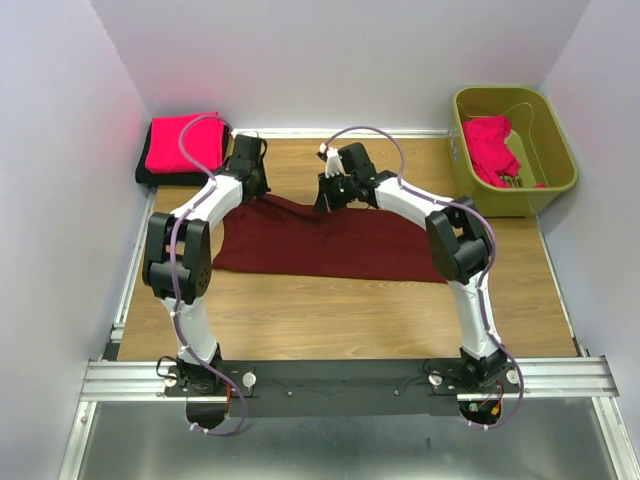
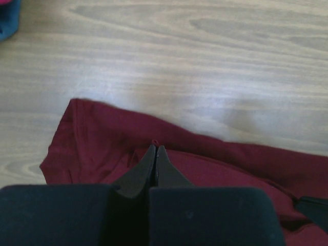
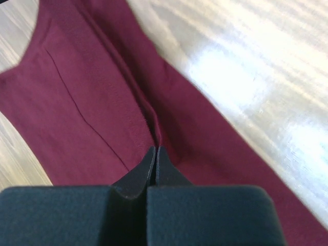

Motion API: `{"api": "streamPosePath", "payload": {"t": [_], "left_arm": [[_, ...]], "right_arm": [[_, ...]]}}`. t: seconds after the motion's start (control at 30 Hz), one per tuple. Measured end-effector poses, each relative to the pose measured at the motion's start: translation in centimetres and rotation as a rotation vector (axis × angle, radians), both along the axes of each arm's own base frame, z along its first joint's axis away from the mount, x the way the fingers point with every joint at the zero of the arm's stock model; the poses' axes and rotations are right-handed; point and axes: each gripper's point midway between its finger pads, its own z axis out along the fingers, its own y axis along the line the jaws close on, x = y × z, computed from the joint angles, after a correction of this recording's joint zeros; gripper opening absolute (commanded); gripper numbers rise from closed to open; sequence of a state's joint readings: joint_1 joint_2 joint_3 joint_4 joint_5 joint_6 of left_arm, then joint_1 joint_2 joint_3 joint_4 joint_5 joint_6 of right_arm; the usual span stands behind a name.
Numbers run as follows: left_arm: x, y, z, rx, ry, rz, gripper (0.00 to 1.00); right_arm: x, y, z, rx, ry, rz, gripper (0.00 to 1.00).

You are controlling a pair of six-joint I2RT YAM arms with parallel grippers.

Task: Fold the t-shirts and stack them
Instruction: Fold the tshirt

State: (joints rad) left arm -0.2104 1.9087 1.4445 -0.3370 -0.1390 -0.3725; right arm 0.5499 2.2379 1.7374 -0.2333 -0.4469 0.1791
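2 robot arms bend over a maroon shirt (image 1: 330,245) lying crumpled and roughly flat in the middle of the wooden table (image 1: 330,310), both working along its far edge. The left gripper (image 2: 155,149) is clamped tight near the shirt's far left corner, with a scrap of maroon cloth showing at its tips. The right gripper (image 3: 155,151) is likewise pinched closed on a raised ridge of the same cloth, further along that edge. At the back left corner, a folded pink shirt (image 1: 182,143) rests on top of a black shirt (image 1: 150,176), the start of a stack. More pink shirts (image 1: 490,150) lie loose in the green bin (image 1: 560,150) at the back right. The step in hand appears to be the first fold of the maroon shirt, with both arms gripping its far edge. The next move likely calls for letting go of that edge with both arms, leaving the shirt lying flat on the table.
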Motion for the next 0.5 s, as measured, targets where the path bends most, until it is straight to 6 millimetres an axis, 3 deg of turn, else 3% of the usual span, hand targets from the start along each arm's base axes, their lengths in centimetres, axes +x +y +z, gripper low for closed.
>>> {"api": "streamPosePath", "payload": {"t": [0.23,0.5], "left_arm": [[-3.8,0.6,-1.5,-0.029,0.028,0.026,0.00],[-6.7,0.9,-2.8,-0.057,0.045,0.048,0.00]], "right_arm": [[-2.0,-0.4,-1.4,-0.066,-0.009,0.034,0.01],[-3.7,-0.8,-1.4,-0.090,-0.013,0.064,0.05]]}}
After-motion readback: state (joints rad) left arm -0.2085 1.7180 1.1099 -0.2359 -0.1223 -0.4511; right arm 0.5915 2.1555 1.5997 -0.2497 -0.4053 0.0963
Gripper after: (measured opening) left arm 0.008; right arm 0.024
